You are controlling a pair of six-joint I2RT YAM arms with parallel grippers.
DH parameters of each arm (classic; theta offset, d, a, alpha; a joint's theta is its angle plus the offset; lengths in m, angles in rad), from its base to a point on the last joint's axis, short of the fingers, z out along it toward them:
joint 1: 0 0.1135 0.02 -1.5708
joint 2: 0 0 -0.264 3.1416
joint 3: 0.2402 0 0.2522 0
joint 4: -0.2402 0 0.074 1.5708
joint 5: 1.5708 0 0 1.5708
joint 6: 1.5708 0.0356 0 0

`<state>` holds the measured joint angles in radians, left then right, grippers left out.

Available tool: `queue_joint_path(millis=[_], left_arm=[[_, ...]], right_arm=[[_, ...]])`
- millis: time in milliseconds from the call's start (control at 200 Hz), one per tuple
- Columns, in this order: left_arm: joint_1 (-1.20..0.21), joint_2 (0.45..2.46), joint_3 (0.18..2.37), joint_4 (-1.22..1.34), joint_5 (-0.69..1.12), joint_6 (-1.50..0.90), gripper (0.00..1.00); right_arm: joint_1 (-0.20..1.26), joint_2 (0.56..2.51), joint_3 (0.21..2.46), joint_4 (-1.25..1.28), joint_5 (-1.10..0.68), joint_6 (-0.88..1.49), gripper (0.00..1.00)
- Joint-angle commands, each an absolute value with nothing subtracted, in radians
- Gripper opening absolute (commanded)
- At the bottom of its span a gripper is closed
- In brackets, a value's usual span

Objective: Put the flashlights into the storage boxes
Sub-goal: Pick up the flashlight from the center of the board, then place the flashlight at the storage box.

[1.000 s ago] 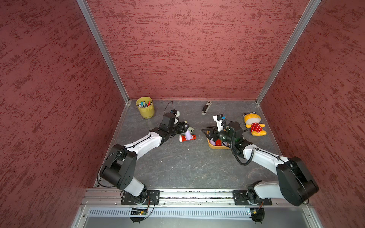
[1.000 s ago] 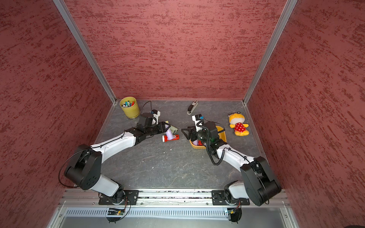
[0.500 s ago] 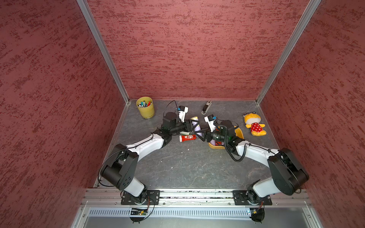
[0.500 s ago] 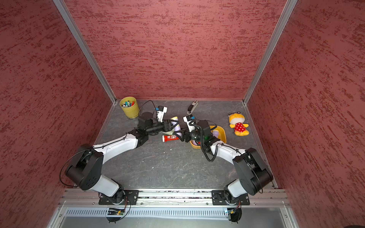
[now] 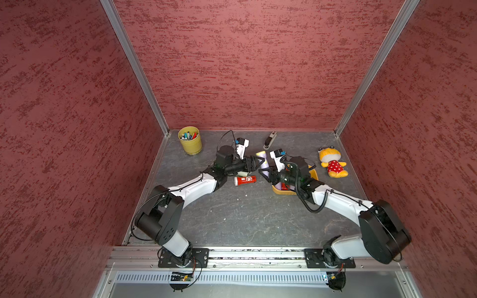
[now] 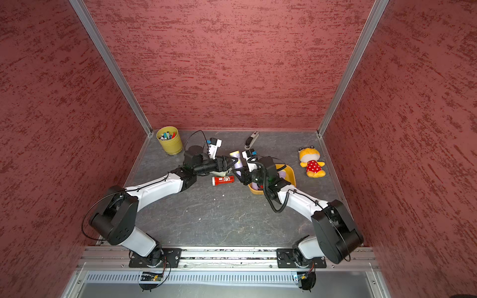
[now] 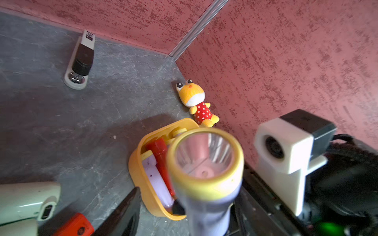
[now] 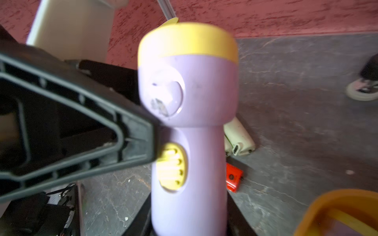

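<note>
Robot test cell: textured red walls (image 5: pixel 232 64), aluminium rail (image 5: pixel 258 254).

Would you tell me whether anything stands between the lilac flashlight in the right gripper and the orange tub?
Nothing visible does. The lilac flashlight, held in the right gripper, is beside the orange tub. The open left gripper sits on its far side. The tub already holds other flashlights.
</note>
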<state>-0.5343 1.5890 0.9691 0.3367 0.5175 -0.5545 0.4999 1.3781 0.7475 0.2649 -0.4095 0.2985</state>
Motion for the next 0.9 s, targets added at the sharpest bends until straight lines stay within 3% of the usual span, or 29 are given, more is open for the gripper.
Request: queue_joint_path(millis=[0,105,511,897], left_arm=[[-0.529,1.612,1.010,0.257,0.462,-0.516,0.88],[-0.531,1.625,1.038,0.201,0.427,-0.491,0.95],[-0.563,1.649,1.073,0.105,0.356,-0.421,0.95],[-0.579,1.695,1.103,0.080,0.368,-0.433,0.96]], right_arm=[[0.466,1.284,0.775,0.128,-0.266,0.294,0.28],[0.406,1.228,0.775,0.022,-0.221,0.299,0.27],[0.126,1.236,0.867,-0.393,-0.066,0.273,0.29],[0.097,1.392,0.918,-0.480,-0.020,0.269,0.31]])
